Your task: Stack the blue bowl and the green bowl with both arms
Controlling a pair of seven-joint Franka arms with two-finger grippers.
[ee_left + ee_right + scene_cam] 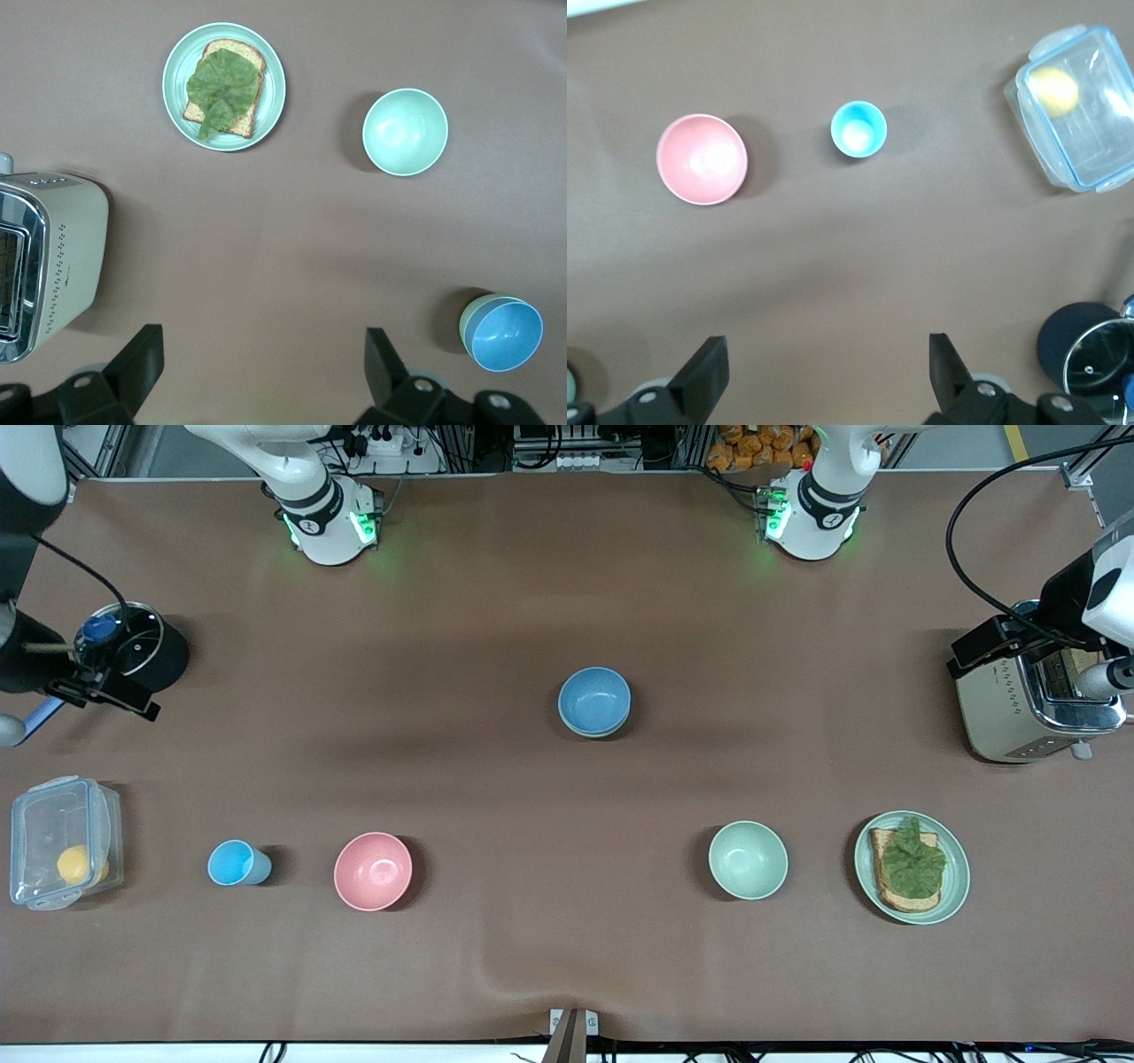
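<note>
The brown cloth-covered counter (567, 957) carries everything, and the stacking looks finished. The round matte sky-blue bowl (594, 698) sits nested inside the round matte sage-green bowl (469, 316). Only the green bowl's rim shows under it, at mid-counter about halfway between the two arms' ends. Both arms hang high at the counter's ends. The left tool (261, 352) is up at the left arm's end beside the toaster, its fingers spread wide and empty. The right tool (826, 356) is up at the right arm's end by the black pot, also spread and holding nothing. By my reading, little is left except checking that the blue bowl sits level in the green one. If it needed reseating, either arm would have a long but clear reach to the middle, since nothing stands close to the stack. The other things, by size:

- The cream and chrome toaster (1019, 708) stands at the left arm's end.
- The clear lidded plastic box (62, 841), with a yellow round thing inside, lies at the right arm's end, nearer the front camera than the pot.
- The black pot with a glass lid (133, 646).
- The flat pale-green plate (957, 881) holds toast under a green leaf (908, 864).
- The pale mint-green bowl (748, 859) is beside that plate.
- The pink bowl (373, 871) lies toward the right arm's end.
- The small light-blue cup (235, 863) is just beside the pink bowl.

The mint bowl is the one likely to be confused with the green bowl, but it lies well apart from the stack.
</note>
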